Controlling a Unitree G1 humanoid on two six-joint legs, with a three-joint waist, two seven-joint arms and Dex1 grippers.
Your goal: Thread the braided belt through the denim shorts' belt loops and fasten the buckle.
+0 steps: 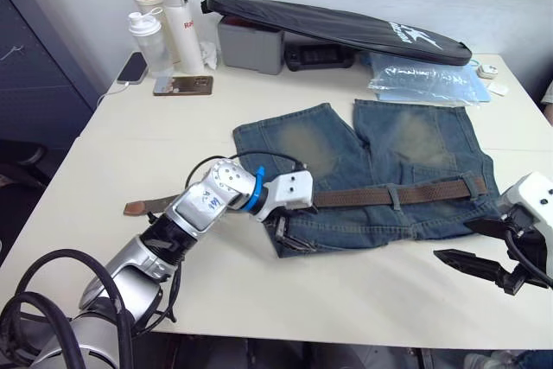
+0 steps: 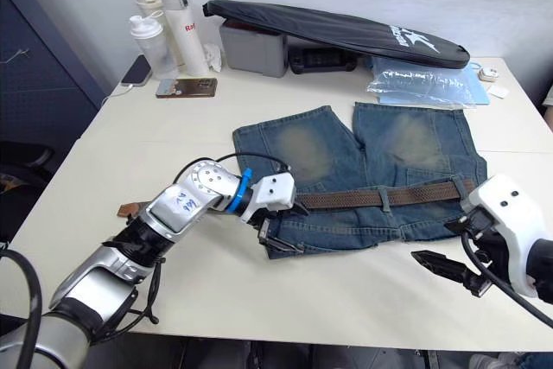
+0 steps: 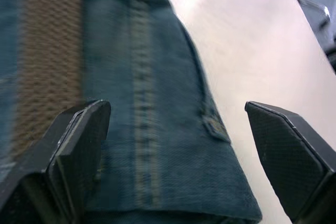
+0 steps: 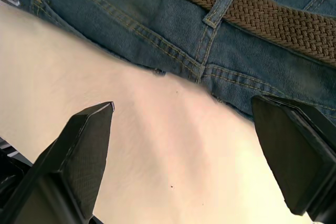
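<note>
The denim shorts (image 1: 380, 162) lie flat on the white table, waistband towards me. The braided belt (image 1: 423, 191) runs along the waistband and under a belt loop (image 1: 394, 195) near the middle; its reddish-brown tip (image 1: 136, 207) rests on the table left of the shorts. I cannot make out the buckle at the belt's right end. My left gripper (image 1: 292, 235) is open just above the waistband's left end, one finger (image 3: 79, 145) near the belt (image 3: 47, 51), the other over bare table. My right gripper (image 1: 451, 241) is open and empty beside the waistband's right part, facing the belt loop (image 4: 223, 1).
At the table's back stand several bottles (image 1: 164, 32), two phones (image 1: 183, 85), a grey box (image 1: 251, 45), a long black bag (image 1: 337, 23) and a clear plastic pouch (image 1: 423, 79). The table's front edge (image 1: 346, 334) is close below the grippers.
</note>
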